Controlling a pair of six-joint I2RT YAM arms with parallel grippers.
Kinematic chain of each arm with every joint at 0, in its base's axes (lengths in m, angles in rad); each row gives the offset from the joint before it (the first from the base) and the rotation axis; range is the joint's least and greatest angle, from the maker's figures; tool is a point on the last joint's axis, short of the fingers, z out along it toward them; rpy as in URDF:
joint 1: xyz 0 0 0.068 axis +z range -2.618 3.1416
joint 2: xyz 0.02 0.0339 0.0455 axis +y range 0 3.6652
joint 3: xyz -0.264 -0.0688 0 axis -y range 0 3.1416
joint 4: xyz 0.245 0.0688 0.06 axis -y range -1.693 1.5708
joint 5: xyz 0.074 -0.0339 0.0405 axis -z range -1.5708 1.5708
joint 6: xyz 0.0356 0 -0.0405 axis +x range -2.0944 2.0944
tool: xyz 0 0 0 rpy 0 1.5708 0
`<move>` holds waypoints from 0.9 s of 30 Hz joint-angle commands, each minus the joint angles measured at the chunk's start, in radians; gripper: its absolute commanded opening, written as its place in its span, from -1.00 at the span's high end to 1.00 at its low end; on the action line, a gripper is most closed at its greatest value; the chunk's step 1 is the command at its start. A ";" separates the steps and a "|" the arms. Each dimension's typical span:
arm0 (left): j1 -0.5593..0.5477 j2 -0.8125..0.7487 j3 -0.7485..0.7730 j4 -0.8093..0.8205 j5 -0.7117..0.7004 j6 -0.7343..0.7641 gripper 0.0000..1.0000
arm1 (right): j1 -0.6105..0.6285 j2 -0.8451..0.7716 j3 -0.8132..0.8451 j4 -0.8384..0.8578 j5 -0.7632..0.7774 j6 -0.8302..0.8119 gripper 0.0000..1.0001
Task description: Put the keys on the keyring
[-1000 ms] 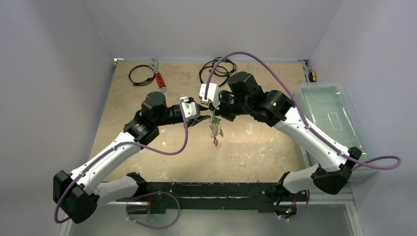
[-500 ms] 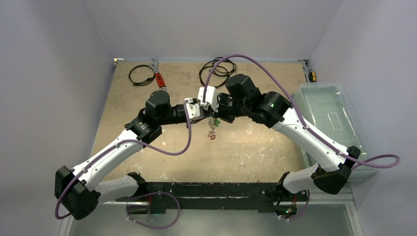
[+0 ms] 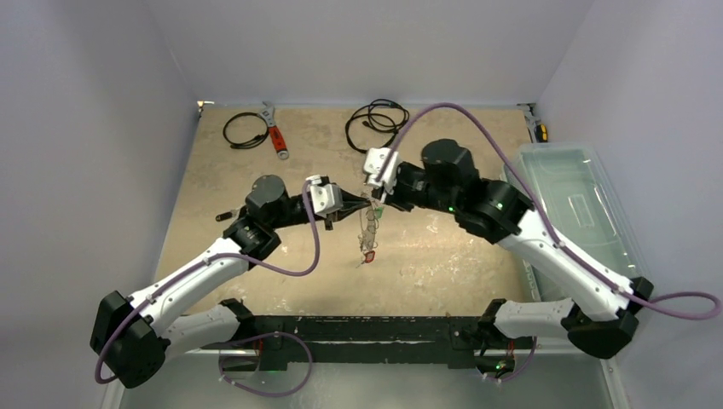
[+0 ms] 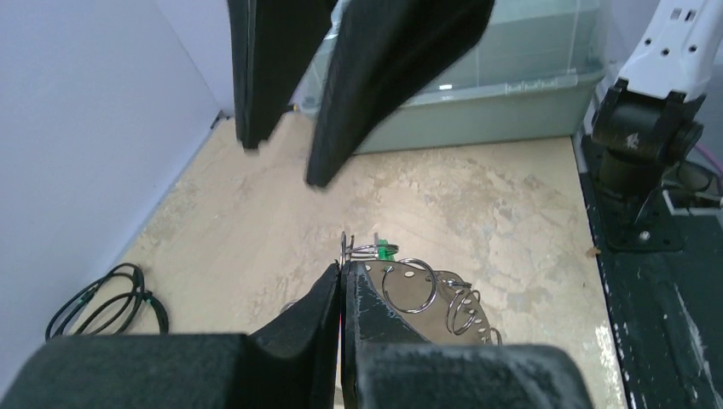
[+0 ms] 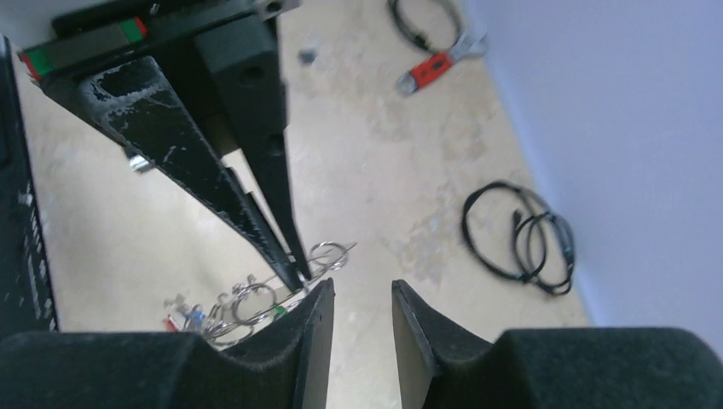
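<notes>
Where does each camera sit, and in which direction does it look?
Top external: above and behind the arm bases, looking down on the table; both arms show.
Left wrist: on the left arm, looking past its shut left gripper toward the bin; the right gripper shows opposite.
Right wrist: on the right arm, looking past its open gripper toward the wrench and cables; the left gripper shows.
Shared: both wrist views show the keyring and keys.

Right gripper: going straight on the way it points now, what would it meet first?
Probably the left gripper, shut on a small wire ring, just ahead of the right gripper and slightly to one side of its open gap. Depth is unclear; dead centre it may pass beside them.
</notes>
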 commanded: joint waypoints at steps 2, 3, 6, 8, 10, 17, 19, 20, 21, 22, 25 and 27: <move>-0.004 -0.077 -0.102 0.495 -0.043 -0.276 1.00 | -0.121 -0.177 -0.092 0.319 -0.139 0.074 0.33; -0.004 -0.085 -0.125 0.554 -0.054 -0.308 1.00 | -0.165 -0.197 -0.107 0.343 -0.223 0.092 0.35; -0.002 -0.105 -0.162 0.664 -0.082 -0.380 1.00 | -0.244 -0.213 -0.115 0.345 -0.395 0.113 0.40; -0.003 -0.110 -0.170 0.704 -0.085 -0.409 1.00 | -0.253 -0.201 -0.095 0.314 -0.510 0.108 0.41; -0.002 -0.108 -0.181 0.770 -0.084 -0.451 1.00 | -0.257 -0.185 -0.080 0.283 -0.620 0.097 0.41; -0.001 -0.078 -0.207 0.933 -0.062 -0.557 1.00 | -0.265 -0.134 -0.024 0.223 -0.827 0.069 0.47; -0.001 -0.070 -0.211 0.958 -0.052 -0.570 1.00 | -0.265 -0.125 -0.014 0.224 -0.835 0.069 0.49; -0.001 -0.067 -0.210 0.962 -0.049 -0.575 1.00 | -0.266 -0.119 -0.009 0.222 -0.840 0.070 0.49; -0.001 -0.064 -0.212 0.965 -0.049 -0.578 1.00 | -0.265 -0.110 -0.002 0.217 -0.849 0.070 0.50; 0.000 -0.060 -0.214 0.971 -0.049 -0.581 1.00 | -0.265 -0.102 0.004 0.213 -0.860 0.069 0.52; 0.000 -0.055 -0.218 0.977 -0.049 -0.587 1.00 | -0.266 -0.091 0.011 0.219 -0.880 0.076 0.52; 0.000 -0.054 -0.217 0.976 -0.049 -0.585 1.00 | -0.266 -0.092 0.008 0.235 -0.882 0.090 0.50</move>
